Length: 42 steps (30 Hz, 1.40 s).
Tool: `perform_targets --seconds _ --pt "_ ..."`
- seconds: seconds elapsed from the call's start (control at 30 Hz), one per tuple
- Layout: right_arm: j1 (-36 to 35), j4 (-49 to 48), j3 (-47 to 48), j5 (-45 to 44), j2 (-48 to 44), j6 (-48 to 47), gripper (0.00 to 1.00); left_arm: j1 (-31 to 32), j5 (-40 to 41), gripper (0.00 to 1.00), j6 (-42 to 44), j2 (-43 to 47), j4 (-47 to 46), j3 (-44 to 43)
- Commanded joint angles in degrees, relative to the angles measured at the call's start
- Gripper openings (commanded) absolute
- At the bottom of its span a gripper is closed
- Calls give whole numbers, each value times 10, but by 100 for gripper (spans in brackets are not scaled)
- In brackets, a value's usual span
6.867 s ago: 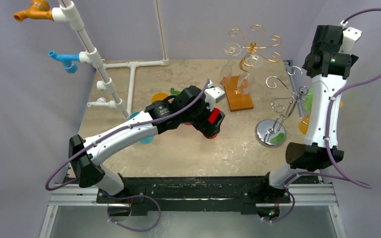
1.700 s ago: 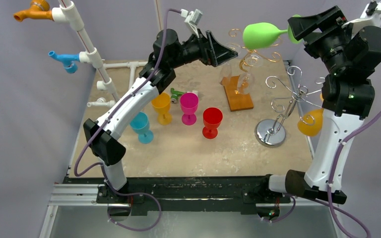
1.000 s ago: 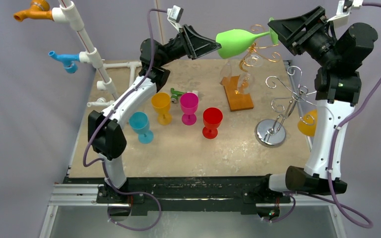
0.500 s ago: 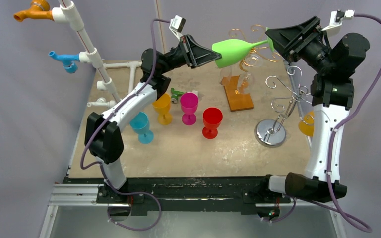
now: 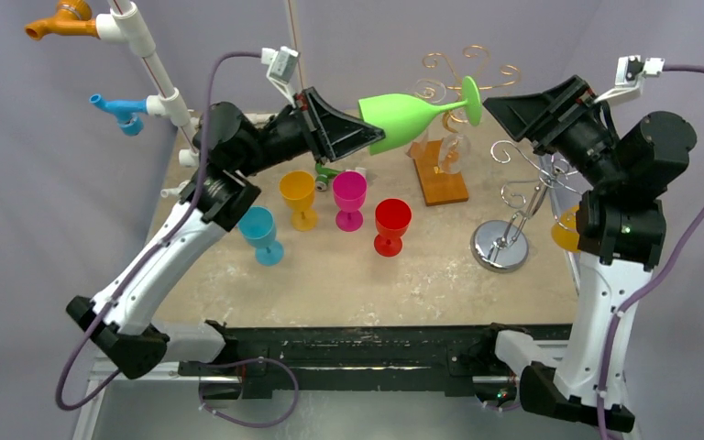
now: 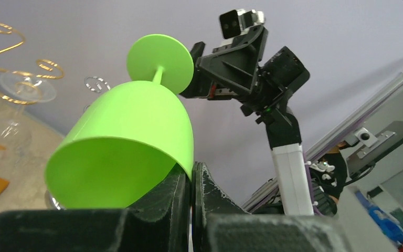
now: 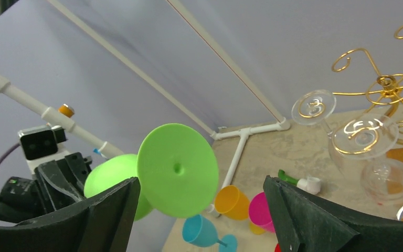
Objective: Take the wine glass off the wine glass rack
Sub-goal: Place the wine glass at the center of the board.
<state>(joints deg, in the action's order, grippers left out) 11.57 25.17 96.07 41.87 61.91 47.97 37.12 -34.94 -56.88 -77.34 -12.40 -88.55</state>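
Green glass (image 6: 131,131) rim behind left fingers (image 6: 218,207)

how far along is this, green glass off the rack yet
Done: the green wine glass is off the silver rack, in mid-air. In hand: left gripper jaws pinch its rim; right gripper stands open, clear of its foot. Left: likely setting it by the cyan glass.

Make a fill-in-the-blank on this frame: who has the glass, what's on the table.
The left gripper is shut on a glass coloured ____.
The right gripper stands ____.
Between the orange cup and the red cup stands a ____ one.
Missing words: green; open; pink.
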Motion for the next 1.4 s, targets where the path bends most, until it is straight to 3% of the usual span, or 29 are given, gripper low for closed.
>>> perform_targets --seconds 0.0,0.3,0.53,0.83,1.03,1.37 --pt "0 86 -11 -69 -45 -89 99 0 88 0 123 77 236 14" --pt "0 142 -73 -96 -118 -147 99 9 231 0 236 174 615 17" --pt "-3 156 -90 -88 -127 -168 99 29 354 0 263 181 772 81" --pt "-80 176 -64 -151 -94 -194 99 80 464 0 282 105 777 158" --pt "-174 205 -30 -244 -73 -214 99 80 476 0 299 61 732 177" --pt "-227 199 -53 -299 -93 -199 99 81 480 0 319 2 696 164"
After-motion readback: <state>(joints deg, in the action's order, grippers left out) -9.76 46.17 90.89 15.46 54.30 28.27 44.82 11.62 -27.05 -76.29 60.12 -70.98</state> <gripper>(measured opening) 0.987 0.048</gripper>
